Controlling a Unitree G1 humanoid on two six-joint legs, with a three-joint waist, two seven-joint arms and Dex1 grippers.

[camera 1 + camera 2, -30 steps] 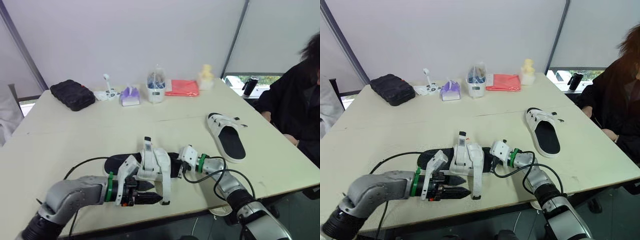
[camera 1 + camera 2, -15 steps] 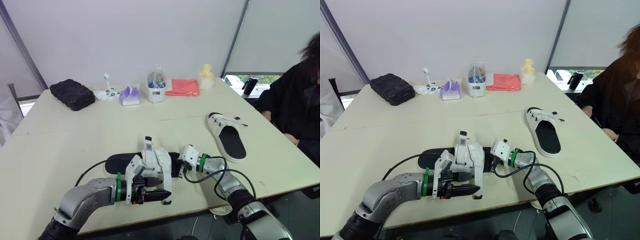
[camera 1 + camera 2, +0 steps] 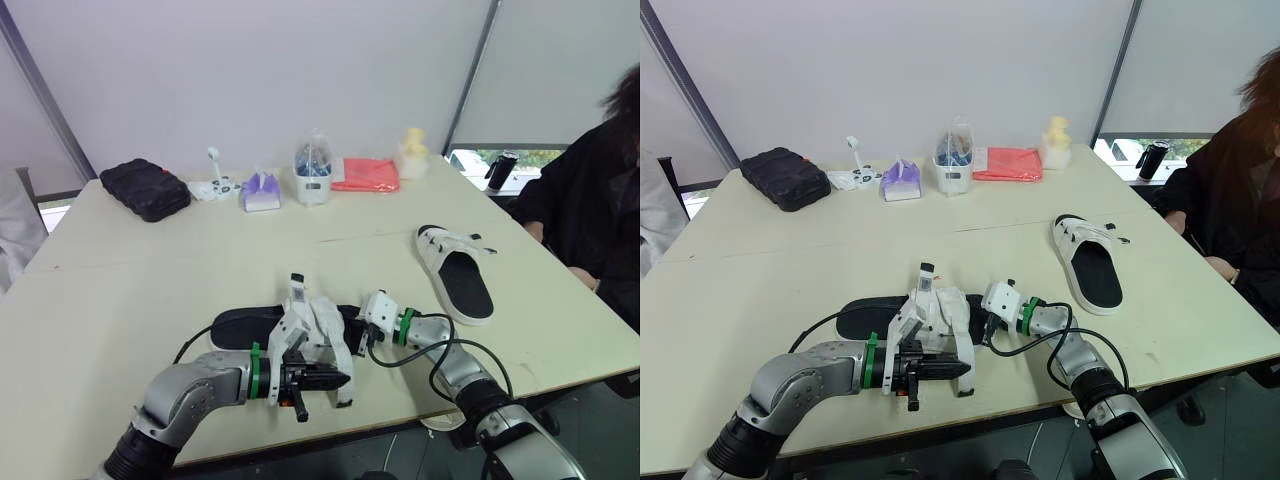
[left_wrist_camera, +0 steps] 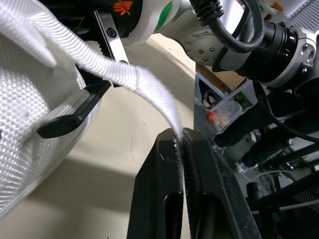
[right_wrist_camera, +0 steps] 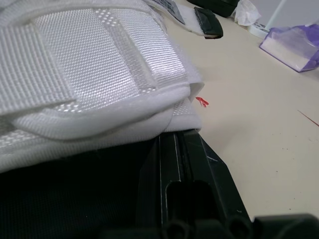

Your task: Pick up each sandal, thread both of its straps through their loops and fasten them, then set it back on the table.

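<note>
Where the left gripper (image 4: 182,135) closes, its two black fingers are pressed together on a white woven strap (image 4: 119,72), short of its black tip. The strap rises from the fingertips and runs back in a slight curve to the near sandal (image 3: 240,324). That sandal has a black footbed and a white upper (image 3: 318,322). It lies on the surface (image 3: 150,270) close to the front edge, between the two arms, and a second strap end (image 3: 295,292) stands upright above the upper.

From the other side, the right gripper (image 3: 356,338) is against the same sandal. In the right wrist view its fingers (image 5: 199,159) lie together with barely a line between them, their tips tucked under the padded edge of the upper. Whether they pinch any of it cannot be told.

The other sandal (image 3: 458,278), also white with a black footbed, lies sole-down well apart on the right side of the surface. Along the far edge sit a black quilted case (image 3: 145,188), a small white device (image 3: 215,186), a purple packet (image 3: 260,192), a clear container (image 3: 312,172), a red pouch (image 3: 365,175) and a pale yellow object (image 3: 411,150). A person (image 3: 600,200) in dark clothing sits at the right edge.
</note>
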